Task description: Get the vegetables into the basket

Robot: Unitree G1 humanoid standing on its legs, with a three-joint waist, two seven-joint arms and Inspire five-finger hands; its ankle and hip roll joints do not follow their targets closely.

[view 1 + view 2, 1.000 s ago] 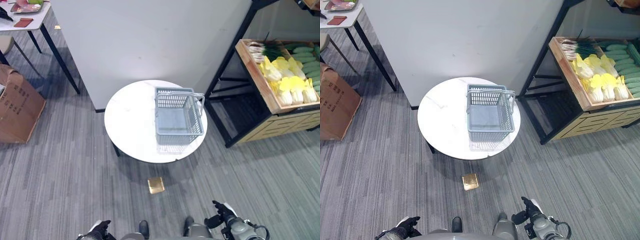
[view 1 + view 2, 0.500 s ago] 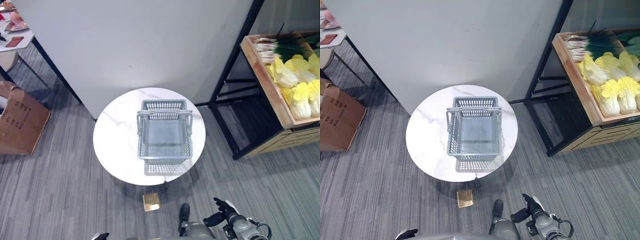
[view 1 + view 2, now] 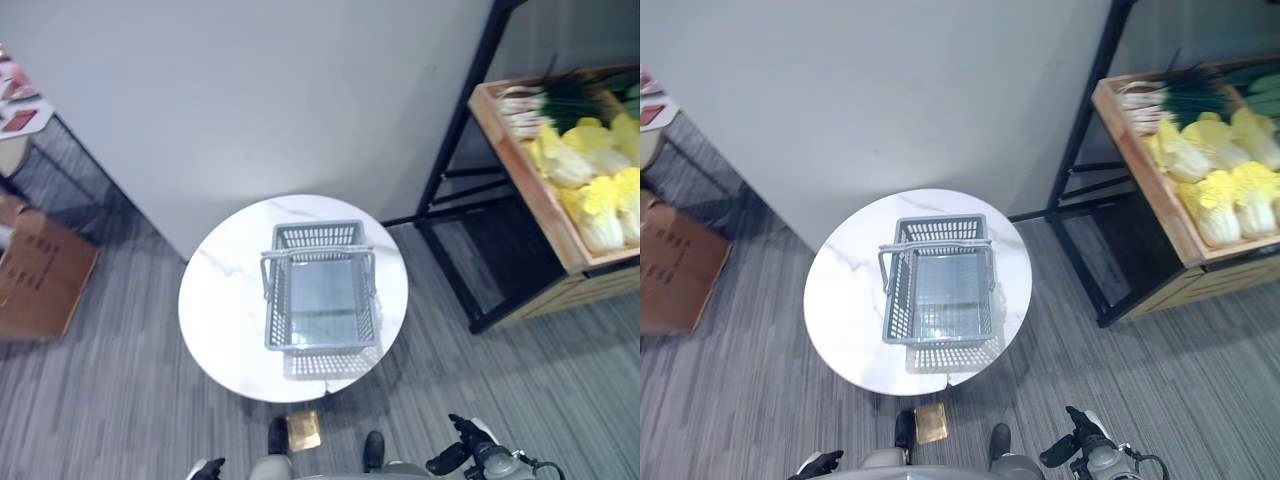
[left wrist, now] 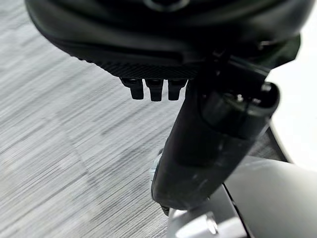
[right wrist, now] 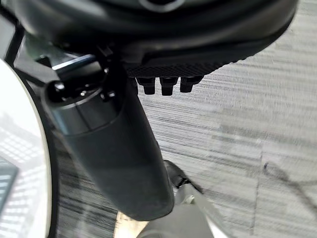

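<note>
Right hand (image 3: 1080, 447): low at the robot's right side, above the carpeted floor (image 3: 1200, 390), well apart from the round bench (image 3: 845, 300). In the right wrist view the thumb (image 5: 114, 148) stands out straight and the fingertips (image 5: 166, 85) form a short row beside it; the hand is released and holds nothing.

Left hand (image 3: 818, 465): low at the robot's left side, above the floor, near the front edge of the bench but apart from it. In the left wrist view the thumb (image 4: 213, 139) extends and the fingertips (image 4: 154, 89) lie in a row; the hand is released and holds nothing.

Small brown square tile (image 3: 303, 429): lies on the floor just below the front edge of the bench.

Basket (image 3: 320, 300): grey plastic mesh, upright, set right of centre on the white marble-patterned bench top, its front end near the front edge. The handle crosses over the rear part of the basket. The interior contains no items.

Vegetables: located in the wooden crate (image 3: 520, 170) on the black metal rack (image 3: 460, 150) to the right of the bench, well apart from the basket. Yellow-leaved cabbages (image 3: 1220, 190) occupy the front part of the crate; green onions (image 3: 1170, 95) lie at its rear.

Cardboard box (image 3: 40, 275): stands on the floor to the left of the bench.
</note>
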